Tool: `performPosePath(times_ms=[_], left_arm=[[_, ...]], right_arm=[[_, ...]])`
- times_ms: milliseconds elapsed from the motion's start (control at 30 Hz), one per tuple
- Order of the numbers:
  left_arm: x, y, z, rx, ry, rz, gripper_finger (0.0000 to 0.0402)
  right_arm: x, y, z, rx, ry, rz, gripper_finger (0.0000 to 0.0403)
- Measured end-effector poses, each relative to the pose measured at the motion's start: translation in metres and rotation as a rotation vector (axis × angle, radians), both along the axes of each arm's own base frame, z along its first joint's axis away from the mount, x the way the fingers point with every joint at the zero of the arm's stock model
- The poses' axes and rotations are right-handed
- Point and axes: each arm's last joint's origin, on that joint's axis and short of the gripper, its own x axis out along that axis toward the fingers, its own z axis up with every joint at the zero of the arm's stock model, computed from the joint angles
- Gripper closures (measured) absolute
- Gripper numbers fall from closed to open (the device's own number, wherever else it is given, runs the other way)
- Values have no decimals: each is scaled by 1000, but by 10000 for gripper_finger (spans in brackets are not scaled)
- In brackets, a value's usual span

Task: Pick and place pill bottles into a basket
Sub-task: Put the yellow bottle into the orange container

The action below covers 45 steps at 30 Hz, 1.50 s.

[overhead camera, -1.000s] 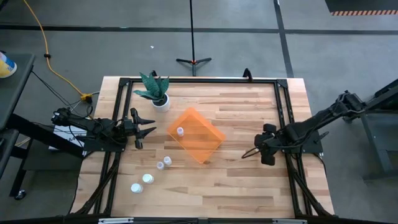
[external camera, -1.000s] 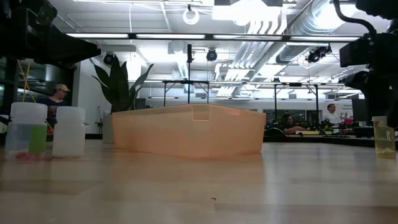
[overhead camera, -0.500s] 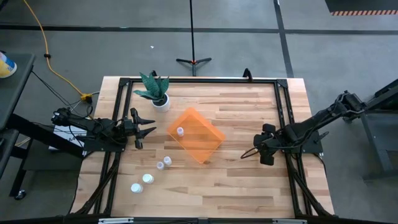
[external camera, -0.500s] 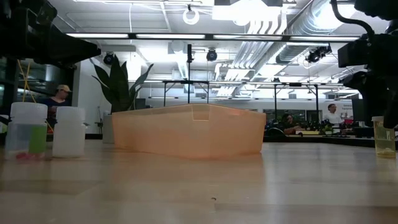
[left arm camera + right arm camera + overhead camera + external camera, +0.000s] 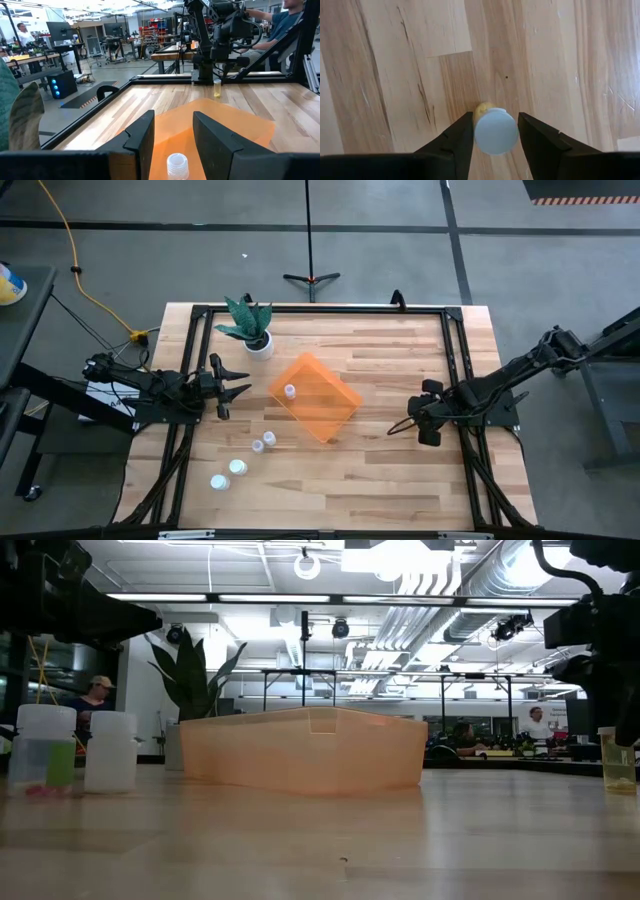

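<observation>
The orange basket lies at the table's middle, with one white-capped pill bottle standing in it near its left corner. Several more pill bottles stand on the table near the front left. My left gripper is open and empty, level, just left of the basket; its wrist view looks over the bottle in the basket. My right gripper is to the right of the basket, pointing down, shut on another pill bottle with yellowish contents. My right gripper pinches the bottle's white cap between its two fingers, one on each side. The fingers come from above, pointing down. The bottle stands upright below them, its bottom on the table.
A white pot with a green plant stands at the far left of the table. A black frame runs along the table's edges. Bare wood lies between the basket and my right gripper. People show in the room beyond the table.
</observation>
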Motion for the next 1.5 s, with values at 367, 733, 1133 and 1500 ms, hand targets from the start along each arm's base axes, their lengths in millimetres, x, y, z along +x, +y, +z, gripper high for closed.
performPosePath(times_ms=[367,733,1133,1500], left_arm=[[0,0,0,0,0,0,231],[0,0,0,0,0,0,231],[0,0,0,-1,0,0,231],[0,0,0,-1,0,0,231]], right_arm=[[0,0,0,7,2,-1,290],[5,3,2,30,-53,26,283],[35,11,54,-120,-330,236,285],[91,-13,97,-171,-440,392,285]])
